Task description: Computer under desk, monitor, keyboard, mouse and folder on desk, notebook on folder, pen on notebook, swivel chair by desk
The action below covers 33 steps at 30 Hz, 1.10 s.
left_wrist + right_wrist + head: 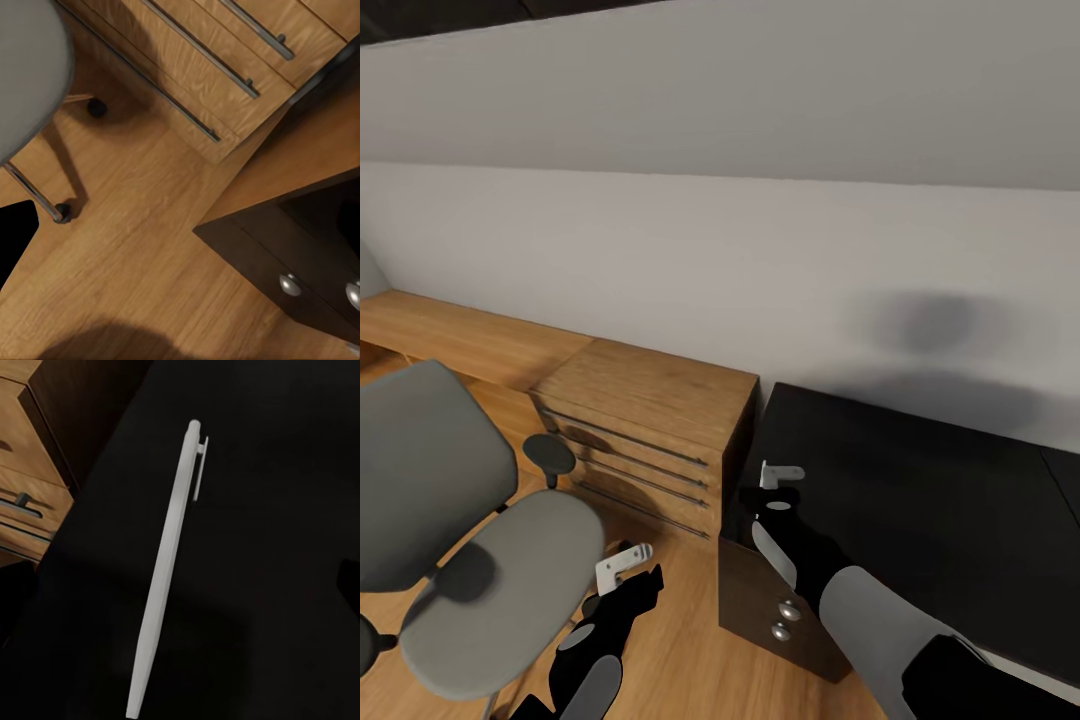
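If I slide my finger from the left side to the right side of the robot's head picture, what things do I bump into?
Swivel chair → left gripper → light wooden drawer cabinet → right gripper → black desk.

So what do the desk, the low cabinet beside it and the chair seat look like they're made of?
Desk: matte black board, probably laminate, with no visible grain and round metal-looking knobs. Cabinet: light wood or wood veneer, grain visible, slim grey bar handles. Chair seat: smooth grey padding, probably fabric; the render shows no weave.
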{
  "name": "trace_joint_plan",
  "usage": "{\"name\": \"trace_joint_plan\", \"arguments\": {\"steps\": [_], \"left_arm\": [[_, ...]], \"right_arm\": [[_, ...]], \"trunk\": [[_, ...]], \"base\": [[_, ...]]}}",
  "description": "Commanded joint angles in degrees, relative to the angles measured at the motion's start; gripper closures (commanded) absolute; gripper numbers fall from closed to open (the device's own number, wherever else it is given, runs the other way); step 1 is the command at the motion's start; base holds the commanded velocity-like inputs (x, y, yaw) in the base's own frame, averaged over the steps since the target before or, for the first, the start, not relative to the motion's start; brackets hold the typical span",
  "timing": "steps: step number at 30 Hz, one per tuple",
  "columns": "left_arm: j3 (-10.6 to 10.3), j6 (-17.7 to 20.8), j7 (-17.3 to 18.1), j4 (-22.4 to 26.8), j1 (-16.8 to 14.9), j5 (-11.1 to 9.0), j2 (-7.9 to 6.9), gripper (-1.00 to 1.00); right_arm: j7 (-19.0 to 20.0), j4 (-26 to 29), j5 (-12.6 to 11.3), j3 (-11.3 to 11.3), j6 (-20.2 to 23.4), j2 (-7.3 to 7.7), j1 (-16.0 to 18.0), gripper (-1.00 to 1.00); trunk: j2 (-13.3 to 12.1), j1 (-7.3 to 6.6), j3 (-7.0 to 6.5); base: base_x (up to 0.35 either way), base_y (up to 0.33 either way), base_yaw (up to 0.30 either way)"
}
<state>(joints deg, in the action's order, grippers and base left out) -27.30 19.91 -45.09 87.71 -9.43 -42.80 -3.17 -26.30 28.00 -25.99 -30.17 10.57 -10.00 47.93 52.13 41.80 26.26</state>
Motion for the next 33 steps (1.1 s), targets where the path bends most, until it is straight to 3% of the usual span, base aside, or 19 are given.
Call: {"name": "trace_joint_plan", "arguments": {"steps": [1,21,33], "left_arm": [[-0.12,0.17,-0.43,0.09,-0.06,-0.27,-0.06,-1.0],[-0.12,0.14,-0.43,0.09,-0.06,-0.27,-0.01,-1.0],[-0.18,0.21,-0.43,-0.04,-0.06,-0.27,-0.07,-1.0]], "right_arm": [[-0.42,0.04,-0.12,-0.24,0.33,0.0,0.06,-1.0],[-0.42,0.04,-0.12,-0.24,0.33,0.0,0.06,-1.0],[-0.42,0.04,-0.12,-0.24,0.33,0.0,0.06,-1.0]], "trunk": [[0.47,0.23,0.25],[8.49,4.63,3.84],[8.49,4.63,3.84]], "base": [[0.0,0.0,0.0],[0.0,0.0,0.0],[0.0,0.0,0.0]]}}
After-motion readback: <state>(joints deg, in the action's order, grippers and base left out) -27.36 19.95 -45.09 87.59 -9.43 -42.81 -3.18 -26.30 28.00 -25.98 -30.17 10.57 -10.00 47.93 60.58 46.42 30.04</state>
